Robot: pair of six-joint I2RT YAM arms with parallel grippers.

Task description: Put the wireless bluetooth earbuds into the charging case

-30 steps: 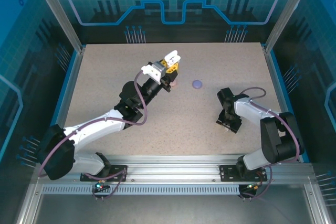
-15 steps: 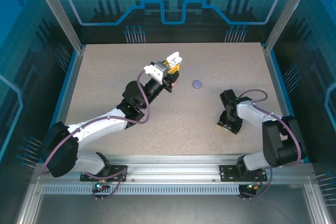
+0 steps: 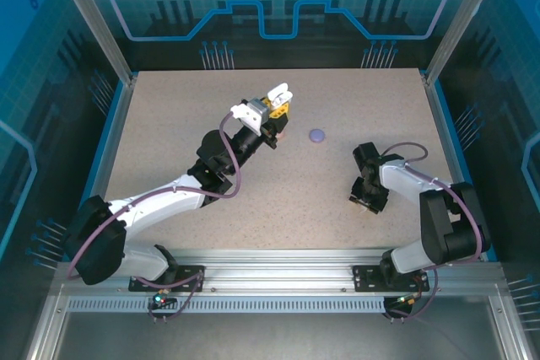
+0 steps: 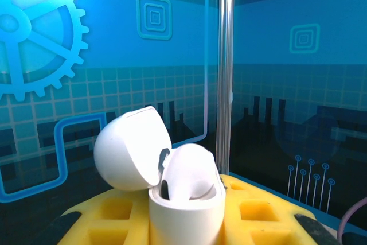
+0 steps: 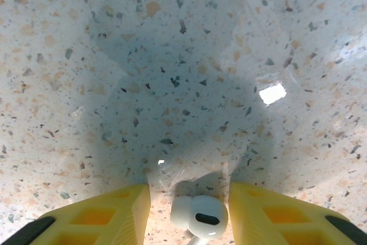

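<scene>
Since the white earbud [image 5: 199, 216] lies on the table [image 5: 172, 55] right between the right gripper's [image 5: 189, 194] spread jaws, a bit closer to the finger on the right of the wrist view, that arm is obviously the nearer one. The stem seems to run back toward the wrist, but the frame edge cuts it off, so the long axis is kinda a guess. The left gripper [image 3: 275, 104] pinches the open charging case [image 4: 184, 213], held up well apart. A bud sits inside it.
</scene>
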